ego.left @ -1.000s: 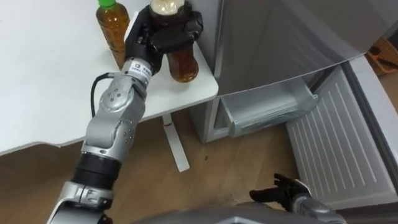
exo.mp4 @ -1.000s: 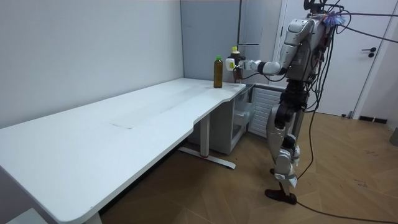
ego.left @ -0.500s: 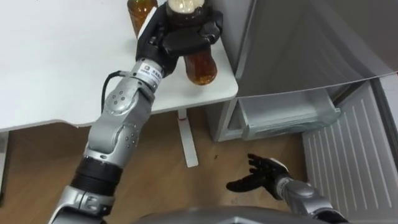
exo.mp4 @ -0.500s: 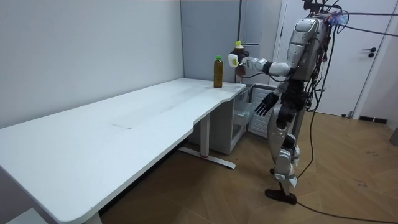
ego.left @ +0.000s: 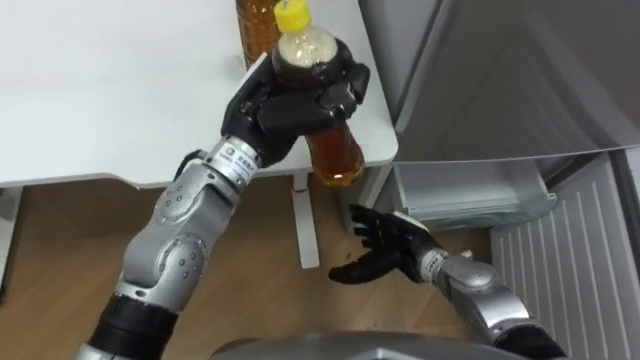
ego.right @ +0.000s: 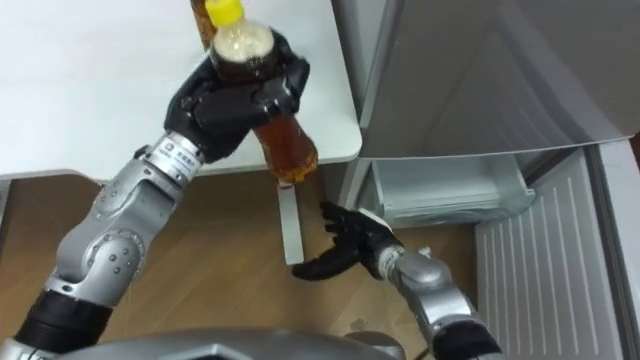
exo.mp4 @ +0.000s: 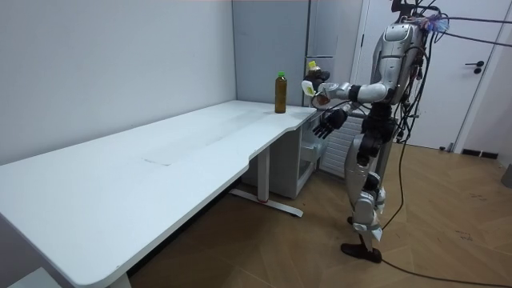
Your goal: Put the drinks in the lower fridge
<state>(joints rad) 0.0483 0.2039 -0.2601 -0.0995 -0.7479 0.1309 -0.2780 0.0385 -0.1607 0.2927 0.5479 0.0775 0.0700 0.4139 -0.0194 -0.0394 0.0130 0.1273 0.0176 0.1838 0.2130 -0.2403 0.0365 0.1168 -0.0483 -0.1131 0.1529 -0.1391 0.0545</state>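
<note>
Bottle: an amber drink (ego.left: 335, 155) with a yellow cap is hanging tilted in the left hand's grip, its base past the table corner and over the floor, apparently so it can swing toward the fridge.
Left hand (ego.left: 270, 115): fingers and thumb are wrapping the bottle's upper half just under the neck, leaving the heavy lower part free.
Right hand (ego.left: 385, 245): it is hovering below and right of the left hand, fingers spread and empty, palm angled up toward the bottle's base, seemingly ready to steady it or take it.
Second bottle (ego.left: 258, 22): it is standing upright on the table (ego.left: 90, 90) just behind the left hand, waiting its turn.
Lower fridge (ego.left: 470, 195): it is sitting right of both hands with its door (ego.left: 575, 270) swung wide, exposing an empty pulled-out drawer.
Robot: it is standing between the table corner and the fridge.
Progress: one drink is being carried and neither is inside yet.
</note>
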